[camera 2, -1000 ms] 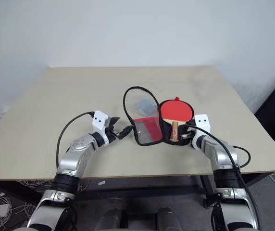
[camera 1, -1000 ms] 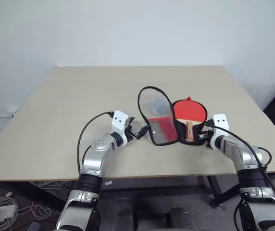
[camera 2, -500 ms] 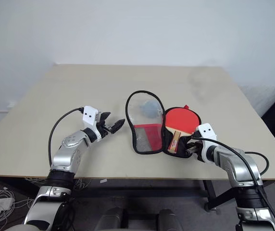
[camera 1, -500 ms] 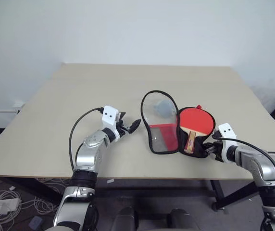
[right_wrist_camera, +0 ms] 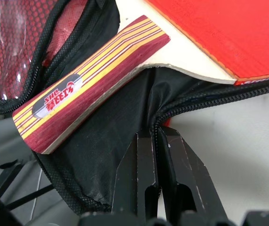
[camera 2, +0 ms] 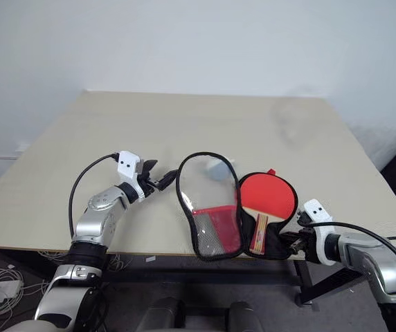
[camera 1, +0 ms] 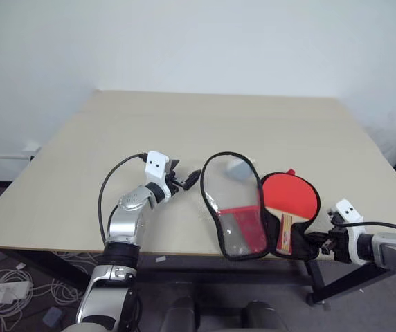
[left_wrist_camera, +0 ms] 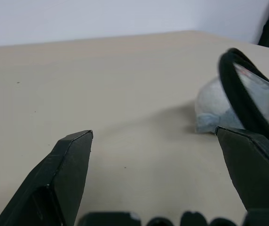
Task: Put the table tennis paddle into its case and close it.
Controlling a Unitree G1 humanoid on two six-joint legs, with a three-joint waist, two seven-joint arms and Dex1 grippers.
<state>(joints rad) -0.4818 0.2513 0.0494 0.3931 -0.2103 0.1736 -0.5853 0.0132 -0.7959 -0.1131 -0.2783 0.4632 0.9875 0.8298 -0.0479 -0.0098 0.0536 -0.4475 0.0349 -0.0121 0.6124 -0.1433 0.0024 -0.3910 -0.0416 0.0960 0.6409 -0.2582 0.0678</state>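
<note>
While the right end effector [right_wrist_camera: 154,141] pinches the case [right_wrist_camera: 101,155], it apparently overhangs the table [camera 1: 184,131].

Left and far side: you are looking at bare table [camera 1: 115,131], wide open for passing.
Near right edge: the open case [camera 1: 243,221] is overhanging the edge and blocking that corner.
Case lid: its raised flap is standing just beside your spread left gripper [camera 1: 184,182].
Behind flap: a small pale lump [camera 1: 239,168] is sitting there.
Case corner: your right gripper [right_wrist_camera: 155,141] is pinching the case edge.
</note>
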